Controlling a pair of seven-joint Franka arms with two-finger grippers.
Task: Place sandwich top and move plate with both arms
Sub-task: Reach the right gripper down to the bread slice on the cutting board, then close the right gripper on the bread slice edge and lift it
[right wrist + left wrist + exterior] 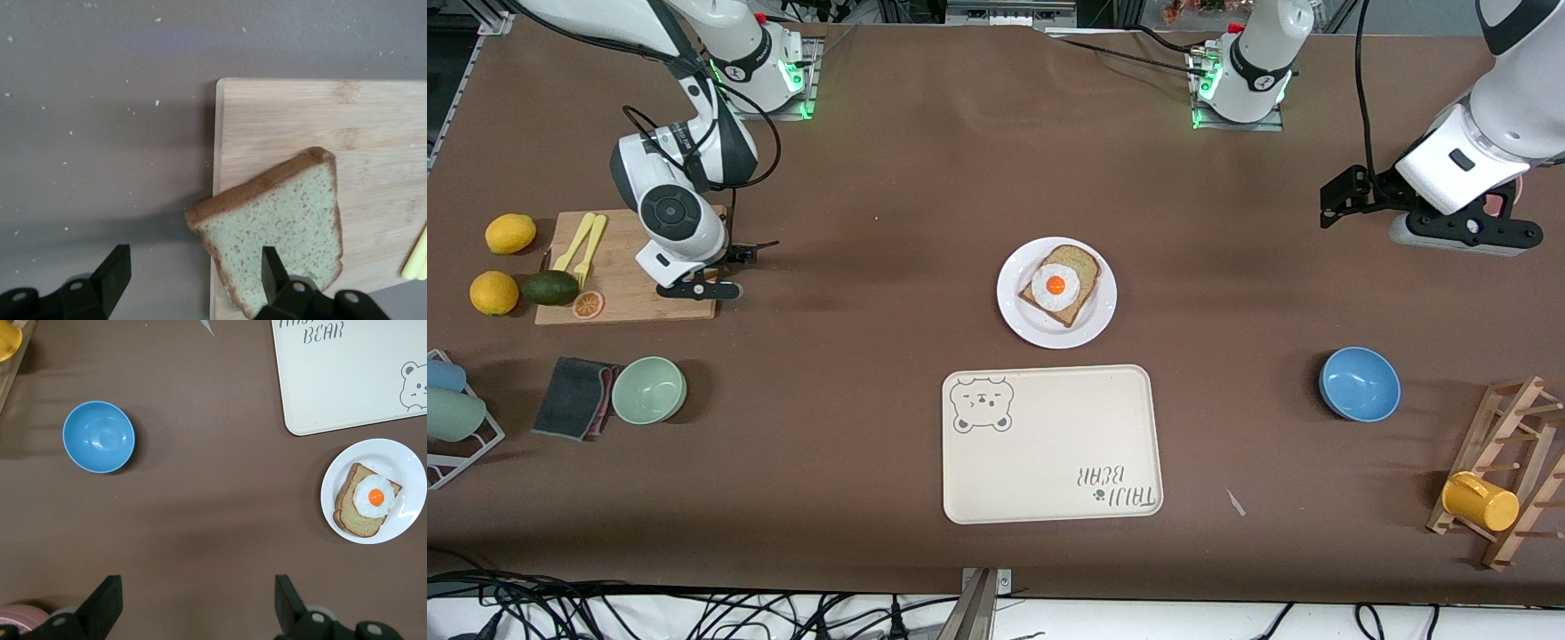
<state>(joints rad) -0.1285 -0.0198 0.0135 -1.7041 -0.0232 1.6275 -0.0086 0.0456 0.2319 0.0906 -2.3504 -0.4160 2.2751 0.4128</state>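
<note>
The plain bread slice (280,237) lay flat on the wooden cutting board (373,147), one corner hanging a little over the board's edge above the brown table (871,178). The right gripper (197,270) hung low over that edge with its fingers (272,272) spread wide and holding nothing; one fingertip was over the bread and the other over bare table just beside the board, so the overhanging corner sat between them. Near the middle of the table sat the white plate (1014,320), carrying a second slice topped with a fried egg (1056,285), well apart from the right gripper. Just nearer the front camera than the plate lay the cream tray (1049,462) with a bear drawing. The left gripper (199,603) waited in the air over bare table at the left arm's end, its fingers (107,600) fully apart and empty; the blue bowl (99,437) lay out ahead of its fingertips, and the plate and tray were off to one side.
</note>
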